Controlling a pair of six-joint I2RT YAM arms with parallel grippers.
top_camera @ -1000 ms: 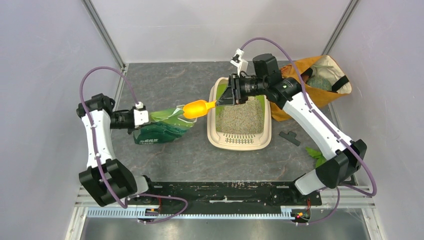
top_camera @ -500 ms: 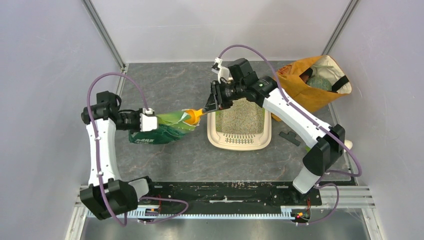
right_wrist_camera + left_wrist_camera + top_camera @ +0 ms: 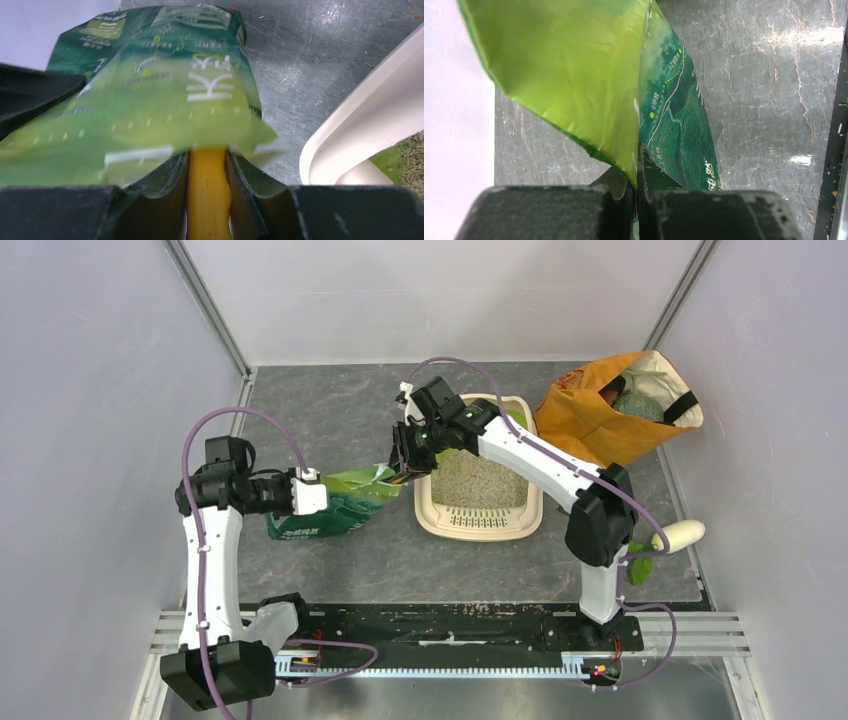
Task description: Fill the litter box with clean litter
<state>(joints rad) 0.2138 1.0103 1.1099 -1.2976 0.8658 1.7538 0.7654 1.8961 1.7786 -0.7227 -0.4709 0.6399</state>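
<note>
Top external: my left gripper (image 3: 312, 492) pinches the near end of the green bag (image 3: 345, 502), which lies on the desk (image 3: 330, 410) just left of the litter box (image 3: 428, 512). The box carries a layer of clean litter (image 3: 485, 478) over most of its floor. My right gripper (image 3: 405, 465) sits at the bag's mouth, between the bag and the box rim. What it holds I cannot tell from up here.

Left wrist: the jaws are closed tight on a thin fold of the bag's film, and not much of it. My worry is that a drag on the bag would pull the fold free and let the mouth sag shut.

Right wrist: the jaws are narrowed around the yellow scoop handle (image 3: 207, 192), and the bowl is hidden under the bag's flap. If I lift out carelessly, I judge the bowl could snag that flap and tug the whole bag. The handle looks smooth and rounded, so a heavy load might roll it in the grip. Bare desk shows between bag and rim, so any tilt on the way across would scatter granules there
</note>
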